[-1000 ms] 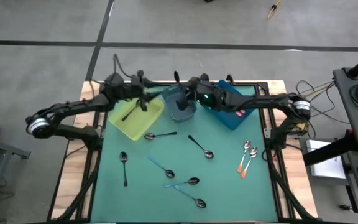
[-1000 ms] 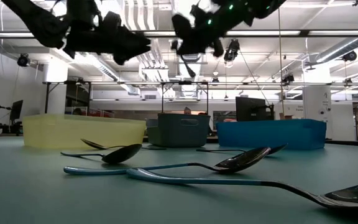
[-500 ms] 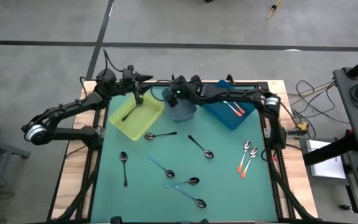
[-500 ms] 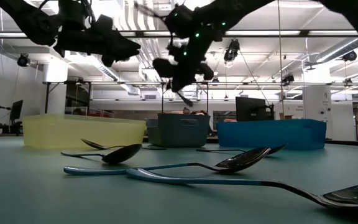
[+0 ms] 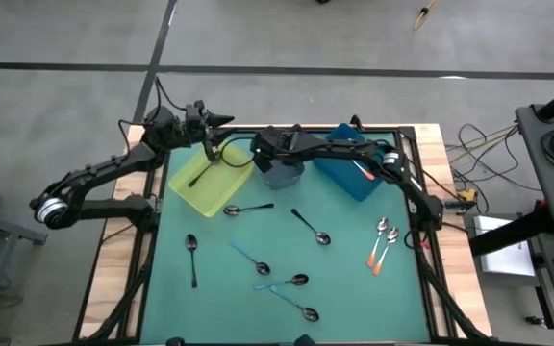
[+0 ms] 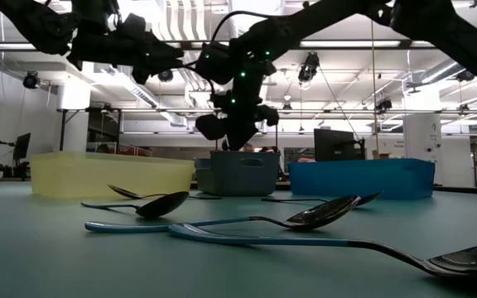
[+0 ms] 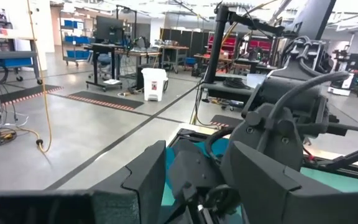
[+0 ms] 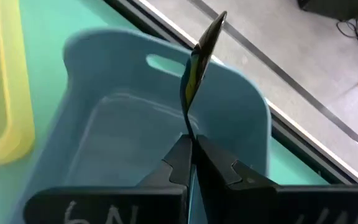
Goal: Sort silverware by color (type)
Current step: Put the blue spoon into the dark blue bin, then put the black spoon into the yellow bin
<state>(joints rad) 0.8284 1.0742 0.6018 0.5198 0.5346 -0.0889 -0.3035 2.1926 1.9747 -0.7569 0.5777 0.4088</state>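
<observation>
My right gripper (image 8: 190,146) is shut on a spoon (image 8: 197,68) above the grey-blue bin (image 5: 279,165), which stands between the yellow bin (image 5: 210,181) and the blue bin (image 5: 354,171). In the low view this gripper (image 6: 232,124) hangs just over the bin's rim (image 6: 243,154). A black spoon (image 5: 200,174) lies in the yellow bin, and orange-red spoons (image 5: 365,169) lie in the blue bin. My left gripper (image 5: 221,121) stands open, high over the yellow bin's far edge, with nothing in it. Several spoons (image 5: 282,283) lie on the green mat. My right gripper pinches the spoon's thin handle (image 8: 188,127) between its two fingertips. The fingers slant down from the table's right side and lie along the handle. The spoon sticks out past them, its shiny bowl (image 8: 207,37) at the free end. It is clear of the grey-blue bin.
On the mat lie black spoons (image 5: 248,208), (image 5: 311,228), (image 5: 191,256), light blue spoons (image 5: 248,258), (image 5: 293,304) and two orange-red ones (image 5: 381,245) near the right edge. My right arm (image 5: 392,168) reaches across the blue bin.
My right gripper has come down and tipped downward. It now hangs over the grey-blue bin with the spoon still held. My left gripper has drawn back toward the far edge, away from the yellow bin.
</observation>
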